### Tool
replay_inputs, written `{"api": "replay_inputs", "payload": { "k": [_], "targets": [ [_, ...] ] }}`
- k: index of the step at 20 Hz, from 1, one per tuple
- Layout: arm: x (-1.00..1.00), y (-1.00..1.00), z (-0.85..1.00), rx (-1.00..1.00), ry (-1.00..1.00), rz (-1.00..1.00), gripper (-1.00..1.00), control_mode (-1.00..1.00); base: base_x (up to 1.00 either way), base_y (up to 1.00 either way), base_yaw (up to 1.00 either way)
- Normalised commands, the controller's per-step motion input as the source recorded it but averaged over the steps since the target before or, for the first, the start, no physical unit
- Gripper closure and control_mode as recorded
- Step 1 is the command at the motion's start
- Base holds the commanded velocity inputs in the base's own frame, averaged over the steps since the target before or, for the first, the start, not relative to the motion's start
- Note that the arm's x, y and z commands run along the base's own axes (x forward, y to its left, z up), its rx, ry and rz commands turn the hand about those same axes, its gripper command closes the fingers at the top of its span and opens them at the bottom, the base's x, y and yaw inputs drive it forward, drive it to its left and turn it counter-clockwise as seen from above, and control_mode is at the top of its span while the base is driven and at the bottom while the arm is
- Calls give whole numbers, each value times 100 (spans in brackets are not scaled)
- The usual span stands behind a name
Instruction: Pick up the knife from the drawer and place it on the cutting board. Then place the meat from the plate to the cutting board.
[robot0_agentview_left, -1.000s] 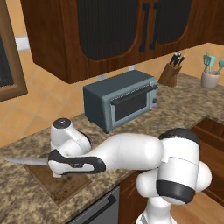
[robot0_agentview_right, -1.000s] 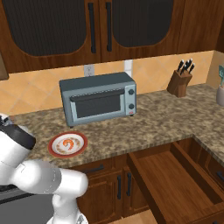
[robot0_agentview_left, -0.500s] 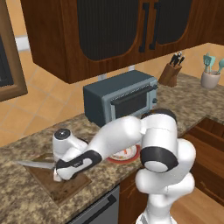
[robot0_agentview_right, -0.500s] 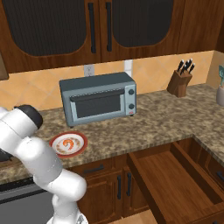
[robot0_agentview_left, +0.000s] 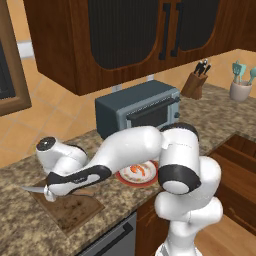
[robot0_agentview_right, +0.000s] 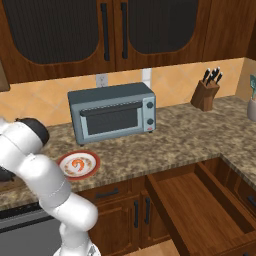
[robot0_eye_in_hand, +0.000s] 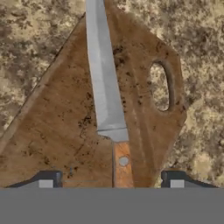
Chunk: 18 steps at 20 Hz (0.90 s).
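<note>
the gripper (robot0_eye_in_hand: 112, 181) sits low over the board (robot0_eye_in_hand: 61, 127), its tips spread wide either side of the knife (robot0_eye_in_hand: 105, 83) handle with clear gaps, so it looks open and not pinching anything. in the hand view the knife runs up the centre of the frame, grey blade reaching past the frame's upper edge, brown riveted handle at bottom centre. whether it already rests flat on the board i cannot tell. in the left base view the blade tip (robot0_agentview_left: 31, 189) pokes out past the board (robot0_agentview_left: 70, 210) at lower left.

risks, as i judge them: lifting off crookedly could let a fingertip nudge the handle and swing the overhanging blade off the board.

the meat (robot0_agentview_right: 77, 164) is a small orange curl on the plate (robot0_agentview_right: 64, 172), left of centre in the right base view, with the drawer (robot0_agentview_right: 200, 210) open at lower right
</note>
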Motion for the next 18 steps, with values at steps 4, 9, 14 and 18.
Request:
{"api": "replay_inputs", "payload": {
  "k": [4,9,14,18],
  "targets": [
    [-26,-71,97,10,-2,-19,-100,-100,0,0,0],
    [-3,-100,23,12,6,-26,-100,-100,0,0,0],
    [-11,-100,-38,16,3,-19,-100,-100,0,0,0],
    [-37,-100,-45,15,-8,-4,-100,-100,0,0,0]
  ]
}}
